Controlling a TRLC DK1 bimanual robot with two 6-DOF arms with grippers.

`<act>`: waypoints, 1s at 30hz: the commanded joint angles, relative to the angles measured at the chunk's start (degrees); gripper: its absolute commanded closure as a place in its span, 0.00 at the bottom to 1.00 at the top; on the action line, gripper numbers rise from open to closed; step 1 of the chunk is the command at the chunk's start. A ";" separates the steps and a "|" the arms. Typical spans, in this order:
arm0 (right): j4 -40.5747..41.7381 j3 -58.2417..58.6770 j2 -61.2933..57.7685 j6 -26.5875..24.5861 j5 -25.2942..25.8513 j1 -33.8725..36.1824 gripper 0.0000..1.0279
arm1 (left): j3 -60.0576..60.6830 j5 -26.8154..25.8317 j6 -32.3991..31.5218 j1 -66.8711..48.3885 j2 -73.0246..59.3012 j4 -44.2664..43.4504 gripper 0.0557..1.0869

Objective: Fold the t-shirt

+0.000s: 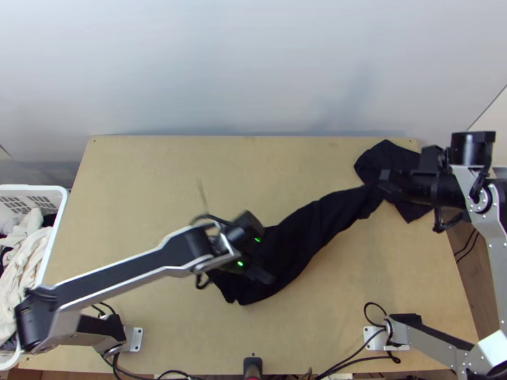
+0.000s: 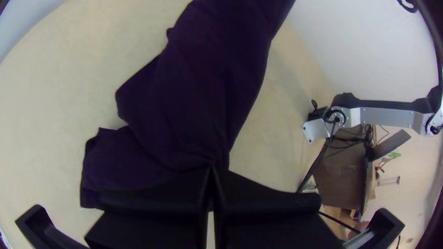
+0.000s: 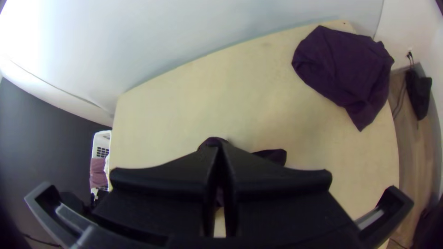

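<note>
The black t-shirt (image 1: 304, 237) lies stretched and bunched diagonally from the table's middle towards its right side. My left gripper (image 1: 267, 277) is over its near end; in the left wrist view the left gripper (image 2: 213, 169) is shut, with the shirt (image 2: 194, 92) gathered in creases at its fingertips. Above the right part of the table, my right gripper (image 1: 384, 183) holds the shirt's narrow far end. From the right wrist, the right gripper (image 3: 219, 145) appears shut on dark cloth (image 3: 272, 156) that sticks out around its tips.
Another bunched dark cloth (image 1: 383, 158) lies at the table's far right corner; in the right wrist view bare wood separates this cloth (image 3: 344, 69) from the held part. A white basket (image 1: 54, 209) of clothes stands by the left edge. The wooden tabletop (image 1: 146, 190) shows bare at left.
</note>
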State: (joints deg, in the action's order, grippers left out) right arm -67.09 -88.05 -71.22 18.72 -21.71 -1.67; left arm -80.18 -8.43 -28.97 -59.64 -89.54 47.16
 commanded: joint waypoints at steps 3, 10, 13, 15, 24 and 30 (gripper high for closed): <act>-3.22 9.21 3.28 -5.01 0.62 7.91 0.97 | -4.46 -0.98 -1.18 -7.95 -8.72 -3.04 0.85; -1.73 16.42 6.71 -10.02 1.59 22.41 0.97 | -8.68 -0.98 -1.53 -5.23 -9.43 -2.68 0.21; -1.38 20.20 7.76 -12.83 1.59 27.60 0.97 | -9.91 -1.15 -2.67 -1.18 -8.81 -1.80 0.06; -1.20 22.22 8.38 -14.24 1.59 29.80 0.97 | -11.22 -1.15 -2.85 2.24 -8.72 -1.28 0.06; 0.47 25.38 9.70 -14.33 1.50 30.06 0.97 | -21.07 -0.98 -2.76 15.43 -18.57 -1.37 0.05; 1.17 24.68 9.79 -13.18 1.41 28.57 0.97 | -29.42 -0.10 -1.44 16.39 -30.52 1.62 0.05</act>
State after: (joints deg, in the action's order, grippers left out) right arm -66.87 -63.77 -61.80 4.82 -20.21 27.27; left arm -101.54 -9.26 -31.68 -46.52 -109.30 46.33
